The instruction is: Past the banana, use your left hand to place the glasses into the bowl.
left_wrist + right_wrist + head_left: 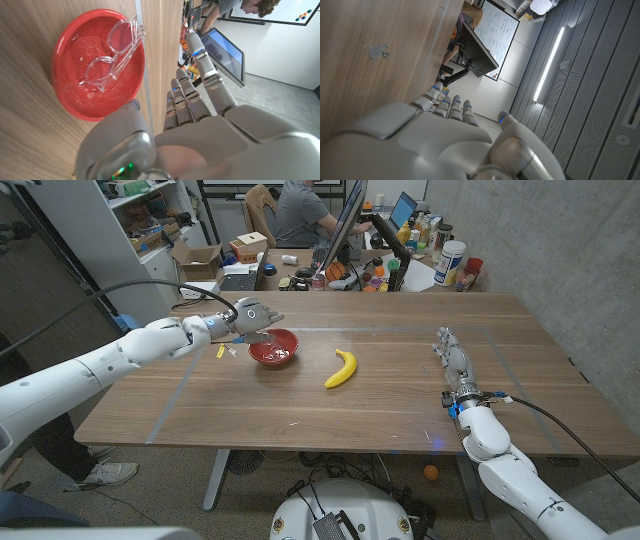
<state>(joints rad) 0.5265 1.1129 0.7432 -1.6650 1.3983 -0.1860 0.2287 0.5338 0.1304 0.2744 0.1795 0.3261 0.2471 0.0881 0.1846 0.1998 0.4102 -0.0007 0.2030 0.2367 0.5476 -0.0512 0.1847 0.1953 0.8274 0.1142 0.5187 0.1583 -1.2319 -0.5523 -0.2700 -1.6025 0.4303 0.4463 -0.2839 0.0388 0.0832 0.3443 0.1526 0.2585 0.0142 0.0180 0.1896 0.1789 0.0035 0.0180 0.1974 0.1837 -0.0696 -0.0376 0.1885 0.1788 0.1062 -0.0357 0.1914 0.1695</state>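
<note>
My left hand (200, 135) wears smooth, pale grey plastic shells with a soft satin sheen; my right hand (445, 140) has the same matt-to-satin casing. The table (400, 400) under me is wood, its grain running in long streaks, the finish dull and even. The bowl (67, 95) looks like glossy red plastic, speckled with bright highlights. The glasses (112, 52) in it are clear, shiny plastic. The banana (343, 368) has smooth yellow skin.

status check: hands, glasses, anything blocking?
Left robot hand open beside bowl; right robot hand idle. Glasses in bowl. Banana clear.
</note>
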